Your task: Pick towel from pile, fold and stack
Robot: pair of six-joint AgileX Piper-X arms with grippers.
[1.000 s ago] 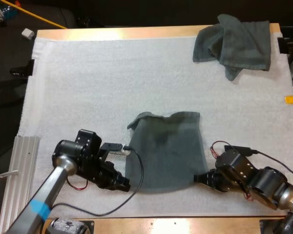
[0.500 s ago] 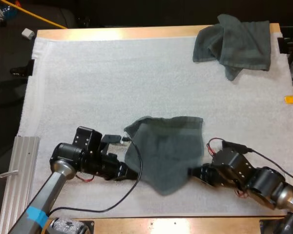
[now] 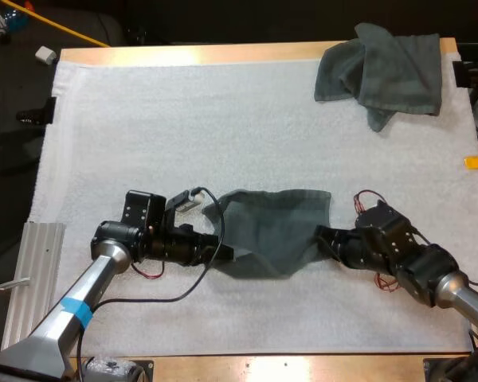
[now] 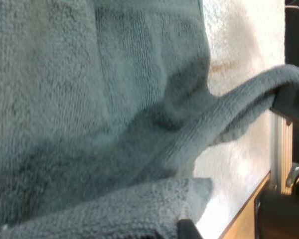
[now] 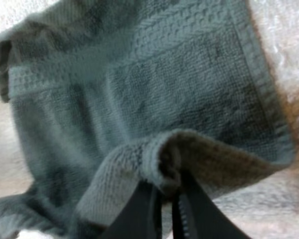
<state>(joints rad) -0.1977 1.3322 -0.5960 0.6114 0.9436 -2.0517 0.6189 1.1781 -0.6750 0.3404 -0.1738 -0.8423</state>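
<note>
A dark grey-green towel (image 3: 275, 231) lies mid-mat with its near edge lifted and drawn toward the far side, so it looks short and bunched. My left gripper (image 3: 225, 251) is shut on its near left corner. In the left wrist view the towel (image 4: 114, 99) stretches out to a pulled corner (image 4: 284, 79). My right gripper (image 3: 323, 237) is shut on the near right corner. In the right wrist view that gripper (image 5: 170, 199) pinches a rolled fold of the towel (image 5: 139, 89). A crumpled towel (image 3: 382, 72) sits at the mat's far right corner.
An aluminium rail (image 3: 32, 270) lies along the table's left near side, beside my left arm. The white mat (image 3: 183, 127) covers most of the table, and the wooden near edge (image 3: 287, 366) runs below both arms.
Both grippers moved away from the near edge toward the far side, carrying the towel's near edge up and over. The towel went from flat to bunched and shorter.
</note>
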